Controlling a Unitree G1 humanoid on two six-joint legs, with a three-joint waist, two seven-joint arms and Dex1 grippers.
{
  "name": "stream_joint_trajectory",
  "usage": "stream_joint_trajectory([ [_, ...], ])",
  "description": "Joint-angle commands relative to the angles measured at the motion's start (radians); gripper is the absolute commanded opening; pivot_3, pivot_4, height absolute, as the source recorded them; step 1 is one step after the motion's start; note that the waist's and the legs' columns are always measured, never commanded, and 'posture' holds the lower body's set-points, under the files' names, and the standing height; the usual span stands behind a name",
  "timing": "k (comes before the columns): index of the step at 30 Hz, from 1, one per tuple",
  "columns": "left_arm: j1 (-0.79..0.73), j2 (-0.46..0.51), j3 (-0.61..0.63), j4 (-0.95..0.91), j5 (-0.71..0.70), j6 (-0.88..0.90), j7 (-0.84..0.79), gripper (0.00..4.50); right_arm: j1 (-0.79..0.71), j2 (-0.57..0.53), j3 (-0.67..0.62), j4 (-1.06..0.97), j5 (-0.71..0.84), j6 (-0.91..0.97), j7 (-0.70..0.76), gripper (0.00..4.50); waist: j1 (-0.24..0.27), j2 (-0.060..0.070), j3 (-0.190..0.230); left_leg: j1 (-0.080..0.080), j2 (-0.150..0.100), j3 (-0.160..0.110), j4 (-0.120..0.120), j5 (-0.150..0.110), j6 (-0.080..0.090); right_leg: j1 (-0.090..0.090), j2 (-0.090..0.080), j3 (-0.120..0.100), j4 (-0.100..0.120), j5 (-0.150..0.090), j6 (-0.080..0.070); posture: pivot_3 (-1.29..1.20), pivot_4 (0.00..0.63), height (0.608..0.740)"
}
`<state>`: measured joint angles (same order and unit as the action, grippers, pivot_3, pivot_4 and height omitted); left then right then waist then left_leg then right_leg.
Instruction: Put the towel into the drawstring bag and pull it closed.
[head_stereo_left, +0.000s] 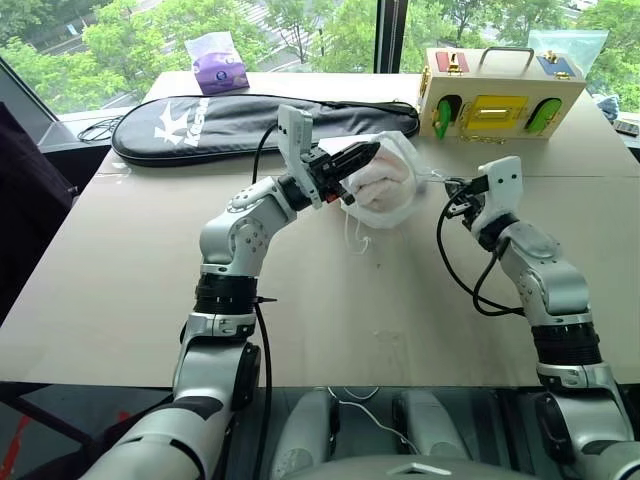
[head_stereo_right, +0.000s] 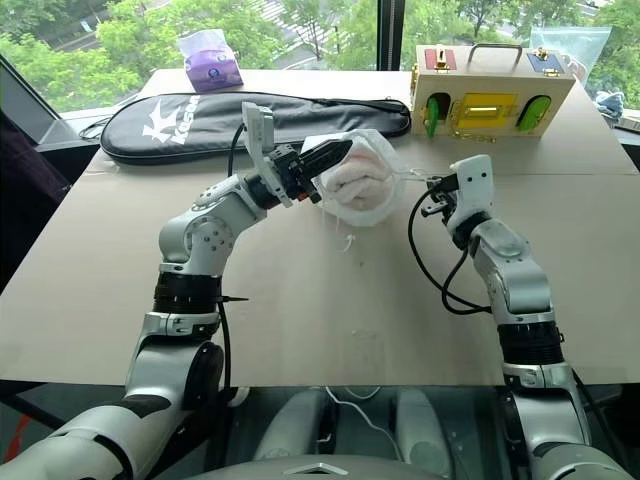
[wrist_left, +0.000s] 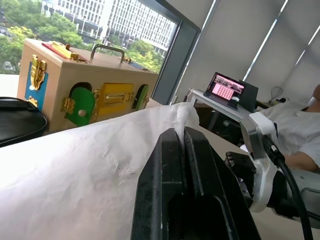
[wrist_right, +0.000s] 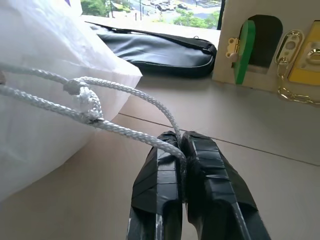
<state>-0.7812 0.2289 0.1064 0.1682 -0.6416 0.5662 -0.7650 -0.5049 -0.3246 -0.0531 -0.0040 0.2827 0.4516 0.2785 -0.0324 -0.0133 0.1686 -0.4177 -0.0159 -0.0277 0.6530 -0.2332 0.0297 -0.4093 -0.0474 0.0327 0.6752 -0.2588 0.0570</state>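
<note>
The drawstring bag (head_stereo_left: 392, 182), thin and white, hangs bulging just above the middle of the table. The towel (head_stereo_right: 358, 186) shows through its open mouth as a thick off-white lump inside. My left gripper (head_stereo_left: 366, 156) is shut on the bag's gathered upper edge. In the left wrist view the white fabric (wrist_left: 75, 175) is pinched between the black fingers (wrist_left: 165, 165). To the right of the bag, my right gripper (head_stereo_left: 456, 190) is shut on the white cord (wrist_right: 120, 90). The knotted cord loop runs from the bag's mouth into the closed fingertips (wrist_right: 160, 165).
A long black racket case (head_stereo_left: 230, 125) lies at the back left, with a purple packet (head_stereo_left: 220, 65) behind it. A wooden lock box (head_stereo_left: 495, 100) stands at the back right. A laptop (wrist_left: 227, 90) and a person's sleeve (wrist_left: 300, 125) are off to the right.
</note>
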Motion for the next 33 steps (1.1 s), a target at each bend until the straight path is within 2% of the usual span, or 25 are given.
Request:
stream_joint_trajectory([
  [1,-0.027,0.005,0.014,-0.035,0.024,-0.039,0.043,1.24,-0.035,0.002,-0.025,-0.049,-0.002,-0.011,-0.008,0.0,-0.001,0.0,0.0,0.0,0.0,0.0,0.0,0.0,0.0,0.0,0.0,0.0,0.0,0.0,0.0,0.0,0.15,0.74],
  [5,-0.023,0.044,0.024,-0.1,0.009,-0.025,0.03,3.25,-0.042,0.006,-0.027,-0.039,-0.009,-0.009,-0.015,0.0,-0.002,0.0,0.0,0.0,0.0,0.0,0.0,0.0,0.0,0.0,0.0,0.0,0.0,0.0,0.0,0.0,0.15,0.74],
  [6,-0.025,0.058,0.044,-0.114,-0.015,-0.009,0.025,3.47,-0.043,0.007,-0.027,-0.039,-0.009,-0.009,-0.015,0.0,-0.002,0.0,0.0,0.0,0.0,0.0,0.0,0.0,0.0,0.0,0.0,0.0,0.0,0.0,0.0,0.0,0.15,0.74],
  [9,-0.015,0.107,0.078,-0.142,-0.056,0.032,0.015,3.47,-0.053,0.015,-0.026,-0.042,-0.007,-0.007,-0.017,0.0,-0.006,0.0,0.0,0.0,0.0,0.0,0.0,0.0,0.0,0.0,0.0,0.001,0.0,0.0,0.0,0.0,0.15,0.74],
  [12,0.065,0.194,0.042,-0.19,-0.042,0.068,-0.049,3.47,-0.07,0.026,-0.026,-0.049,-0.004,-0.003,-0.025,0.0,-0.01,0.0,0.0,0.001,0.0,0.001,0.0,0.0,0.0,0.0,0.0,0.001,0.001,0.0,0.0,0.0,0.15,0.74],
  [16,0.254,0.353,-0.114,-0.294,0.084,0.005,-0.203,3.47,-0.081,0.033,-0.028,-0.041,-0.004,-0.005,-0.028,0.0,-0.011,0.001,0.0,0.002,0.001,0.002,-0.002,0.0,0.0,0.0,0.001,0.004,0.001,0.0,0.0,0.0,0.15,0.74],
  [19,0.338,0.407,-0.196,-0.337,0.153,-0.055,-0.258,3.47,-0.082,0.036,-0.03,-0.033,-0.007,-0.009,-0.03,0.0,0.0,0.0,0.001,0.001,0.001,0.002,-0.002,0.0,0.0,-0.001,0.0,0.003,0.0,0.0,0.0,0.0,0.15,0.74],
  [22,0.38,0.411,-0.253,-0.351,0.21,-0.105,-0.275,3.47,-0.084,0.04,-0.031,-0.031,-0.009,-0.01,-0.03,0.0,0.009,0.0,0.001,0.0,0.0,0.001,-0.001,0.0,0.0,-0.001,-0.001,0.001,0.001,0.0,0.0,0.0,0.15,0.74],
  [30,0.438,0.312,-0.366,-0.28,0.405,-0.321,-0.202,3.47,-0.085,0.047,-0.034,-0.033,-0.01,-0.011,-0.035,0.0,0.015,0.0,0.001,0.001,0.0,0.002,-0.001,0.0,0.0,-0.001,-0.001,0.003,0.001,0.0,0.0,0.0,0.15,0.74],
  [33,0.451,0.27,-0.389,-0.273,0.417,-0.325,-0.188,3.47,-0.079,0.05,-0.035,-0.043,-0.011,-0.009,-0.04,0.0,0.015,0.0,0.001,0.001,0.001,0.002,-0.001,0.0,0.001,-0.001,-0.001,0.002,0.002,0.0,0.0,0.0,0.15,0.74],
])
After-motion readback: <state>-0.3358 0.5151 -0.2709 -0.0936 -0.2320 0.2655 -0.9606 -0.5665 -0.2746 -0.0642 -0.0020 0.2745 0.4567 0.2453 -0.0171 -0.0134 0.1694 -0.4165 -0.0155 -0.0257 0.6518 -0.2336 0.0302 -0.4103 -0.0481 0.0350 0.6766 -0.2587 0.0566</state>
